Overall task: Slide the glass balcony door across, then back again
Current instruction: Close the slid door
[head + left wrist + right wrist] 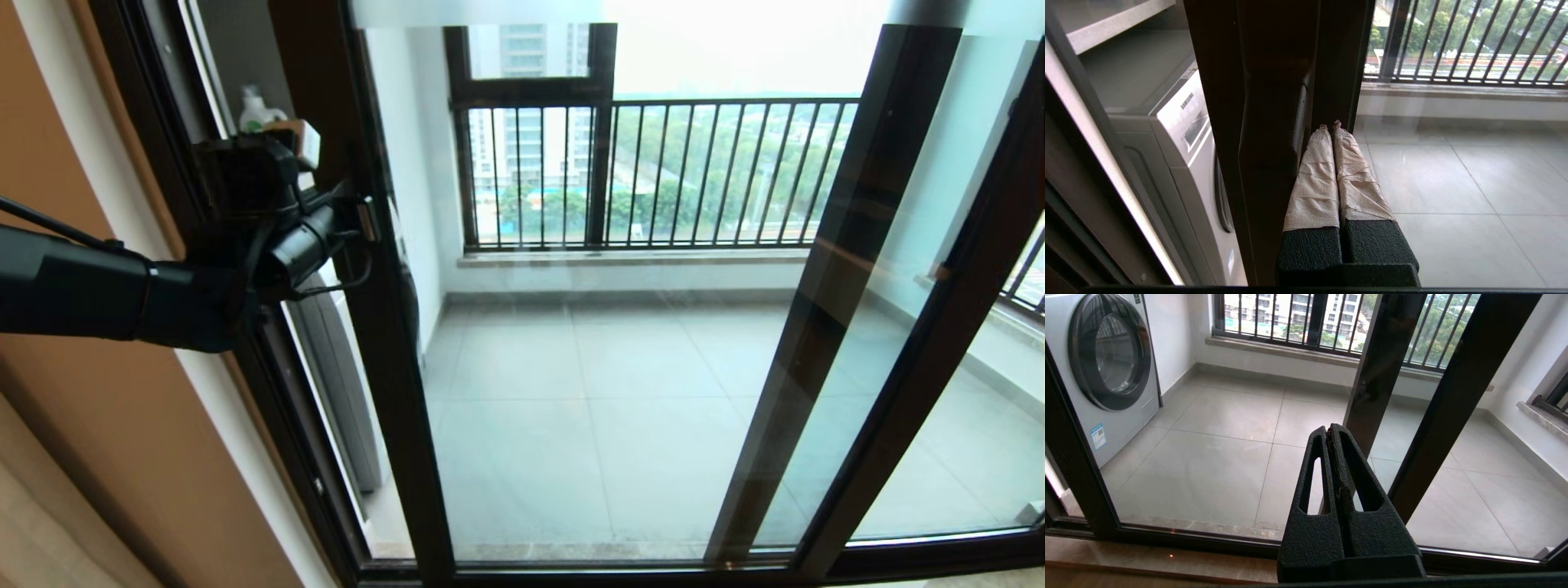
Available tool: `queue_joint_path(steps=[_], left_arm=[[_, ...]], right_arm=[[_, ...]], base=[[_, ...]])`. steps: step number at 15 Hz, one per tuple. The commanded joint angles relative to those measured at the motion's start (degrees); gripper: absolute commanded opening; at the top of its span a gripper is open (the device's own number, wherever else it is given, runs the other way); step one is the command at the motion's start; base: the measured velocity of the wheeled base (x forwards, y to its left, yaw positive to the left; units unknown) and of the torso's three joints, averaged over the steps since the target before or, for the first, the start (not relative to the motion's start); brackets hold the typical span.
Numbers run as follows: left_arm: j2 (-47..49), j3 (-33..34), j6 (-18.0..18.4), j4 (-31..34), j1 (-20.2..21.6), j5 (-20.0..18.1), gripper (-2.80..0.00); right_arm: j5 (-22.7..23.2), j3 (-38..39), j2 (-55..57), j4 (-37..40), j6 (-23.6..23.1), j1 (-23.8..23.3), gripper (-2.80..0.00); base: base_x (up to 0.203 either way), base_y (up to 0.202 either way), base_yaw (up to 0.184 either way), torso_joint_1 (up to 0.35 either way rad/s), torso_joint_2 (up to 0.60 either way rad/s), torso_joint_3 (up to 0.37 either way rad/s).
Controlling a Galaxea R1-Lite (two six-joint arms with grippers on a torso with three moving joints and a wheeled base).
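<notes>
The glass balcony door (pixel 608 384) fills the head view, its dark handle-side upright (pixel 390 351) on the left. A narrow gap stands between that upright and the wall-side jamb (pixel 204 245). My left gripper (pixel 369 219) is raised against this upright, shut with nothing between its tape-wrapped fingers (pixel 1318 175). The left gripper (pixel 1330 125) lies beside the dark handle (pixel 1274 134), its side touching it. My right gripper (pixel 1329 428) is shut and empty, low in front of the glass, out of the head view.
A white washing machine (pixel 1184 130) (pixel 1106 363) stands on the balcony behind the gap, with a bottle (pixel 257 110) on a shelf above. Two more dark uprights (pixel 841 286) cross on the right. The black-barred railing window (pixel 669 171) closes the far side. A tan wall (pixel 98 425) is at left.
</notes>
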Motion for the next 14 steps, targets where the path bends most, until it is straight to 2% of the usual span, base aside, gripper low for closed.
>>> queue_joint_path(steps=[1,8,12,14], left_arm=[[-0.43,2.4,-0.08,-0.15,2.01,-0.61,-2.8],[-1.57,3.32,-0.17,-0.97,8.03,-2.01,-2.8],[-1.39,3.16,0.07,-1.13,12.41,-5.29,-2.8],[-1.44,3.16,0.1,-1.13,13.86,-5.58,-2.8]], right_arm=[[0.02,0.7,0.03,-0.06,-0.1,0.02,-2.8],[0.1,0.7,0.06,-0.06,-0.1,0.02,-2.8],[0.04,0.7,0.07,-0.06,-0.1,0.02,-2.8],[0.02,0.7,0.07,-0.06,-0.1,0.02,-2.8]], base=[[0.0,0.0,0.0,0.0,0.0,0.0],[0.0,0.0,0.0,0.0,0.0,0.0],[0.0,0.0,0.0,0.0,0.0,0.0],[0.0,0.0,0.0,0.0,0.0,0.0]])
